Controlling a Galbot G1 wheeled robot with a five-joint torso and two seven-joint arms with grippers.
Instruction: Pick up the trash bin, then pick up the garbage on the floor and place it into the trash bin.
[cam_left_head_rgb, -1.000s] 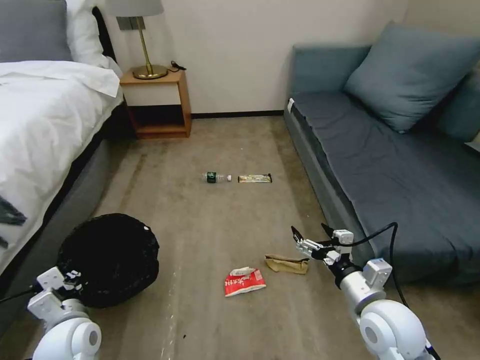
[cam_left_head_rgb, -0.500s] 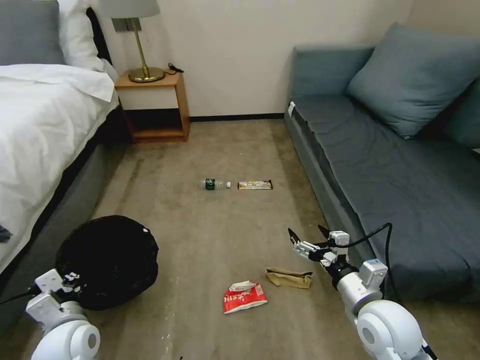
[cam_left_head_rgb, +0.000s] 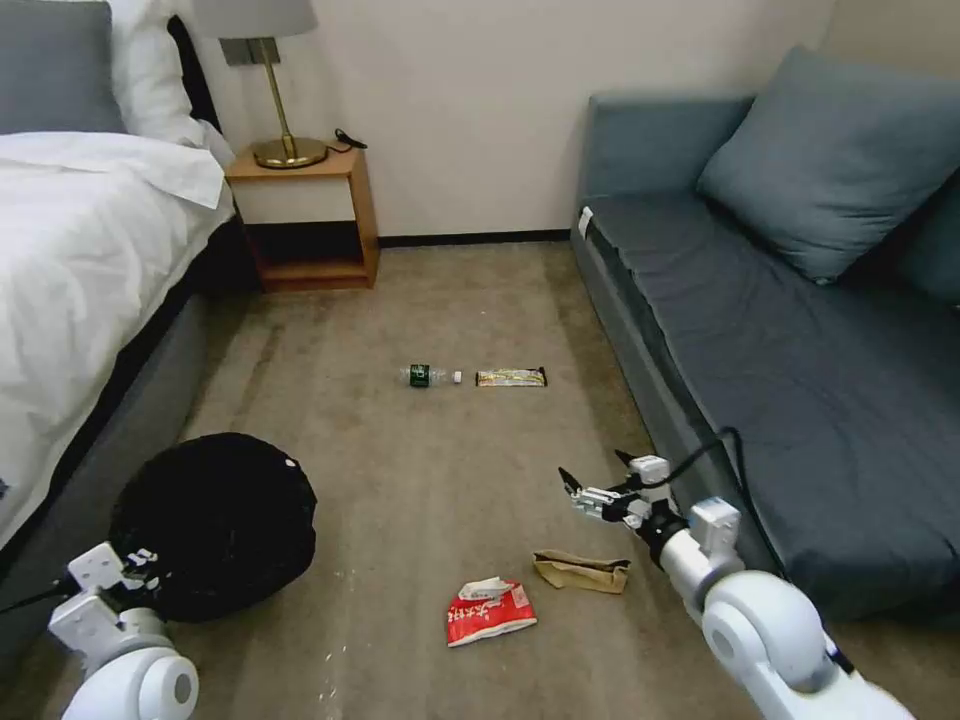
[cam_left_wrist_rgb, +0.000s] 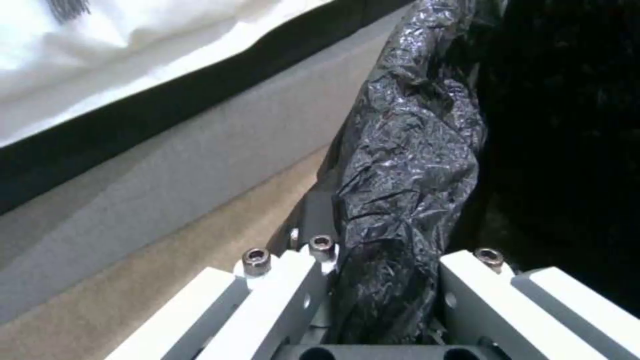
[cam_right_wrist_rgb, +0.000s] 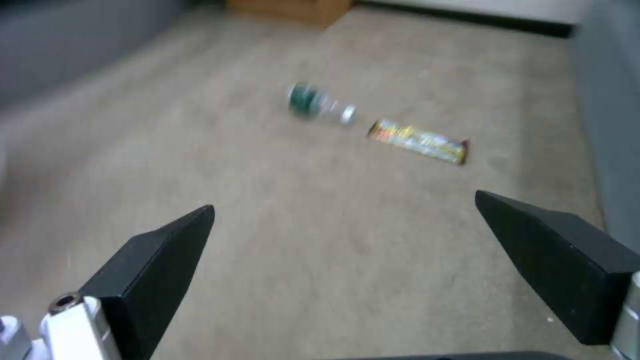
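Note:
The trash bin (cam_left_head_rgb: 215, 525), lined with a black bag, sits low at the left beside the bed. My left gripper (cam_left_head_rgb: 140, 562) is shut on its bag-covered rim (cam_left_wrist_rgb: 400, 200), with the white fingers (cam_left_wrist_rgb: 280, 285) clamping the crinkled plastic. My right gripper (cam_left_head_rgb: 593, 468) hangs open over the carpet, beyond the brown paper bag (cam_left_head_rgb: 582, 571). A red-and-white packet (cam_left_head_rgb: 490, 612) lies left of that bag. Farther off lie the bottle (cam_left_head_rgb: 430, 376) and the gold-black wrapper (cam_left_head_rgb: 511, 377). The bottle (cam_right_wrist_rgb: 313, 102) and the wrapper (cam_right_wrist_rgb: 419, 141) lie ahead of my open right gripper (cam_right_wrist_rgb: 343, 202).
A white bed (cam_left_head_rgb: 70, 260) runs along the left. A blue-grey sofa (cam_left_head_rgb: 780, 340) lines the right. A wooden bedside table (cam_left_head_rgb: 305, 215) with a lamp stands at the back wall. Carpet floor lies between them.
The camera has shifted a little, so the floor litter sits lower in the picture. My right gripper has swung slightly left, still open. The left gripper still holds the bin.

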